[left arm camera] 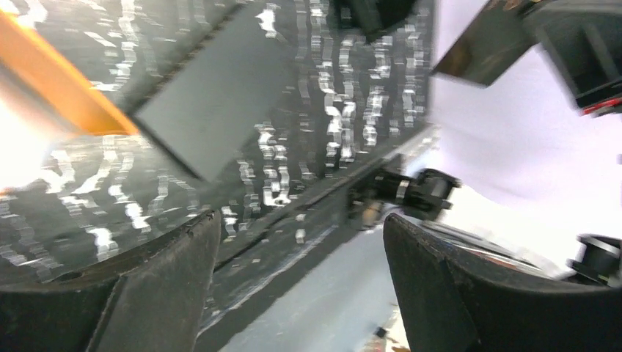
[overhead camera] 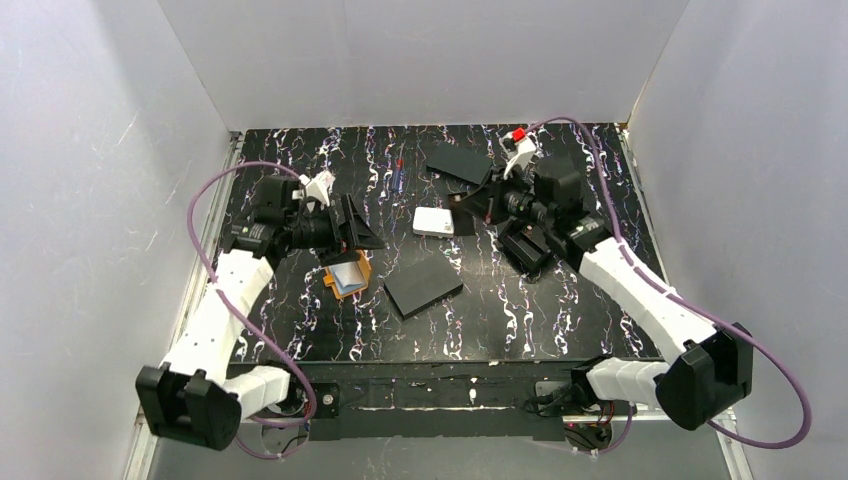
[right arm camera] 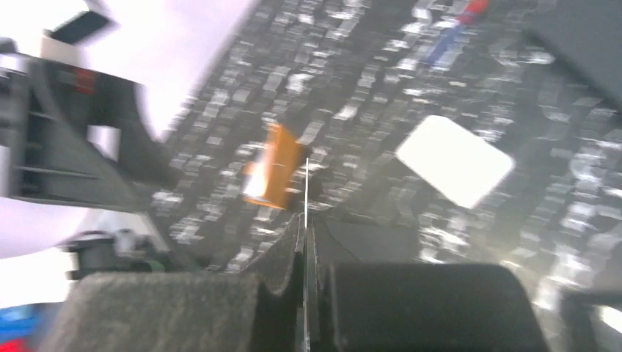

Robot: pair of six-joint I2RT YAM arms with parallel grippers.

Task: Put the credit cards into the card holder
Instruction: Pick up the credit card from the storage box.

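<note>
The orange card holder (overhead camera: 349, 275) lies open on the table, its pale inside up. It also shows in the left wrist view (left arm camera: 62, 84) and the right wrist view (right arm camera: 273, 167). My left gripper (overhead camera: 355, 228) hovers just behind the holder, open and empty (left arm camera: 301, 220). A white box (overhead camera: 433, 221) lies flat mid-table, also in the right wrist view (right arm camera: 455, 160). My right gripper (overhead camera: 476, 203), to the right of the white box, is shut (right arm camera: 305, 231) on a thin card (right arm camera: 305, 198) seen edge-on, pointing toward the holder.
A flat black rectangle (overhead camera: 423, 286) lies right of the holder, also in the left wrist view (left arm camera: 220, 95). Another black flat piece (overhead camera: 458, 160) lies at the back. A small red-and-blue item (overhead camera: 398, 172) lies behind the white box. White walls enclose the table.
</note>
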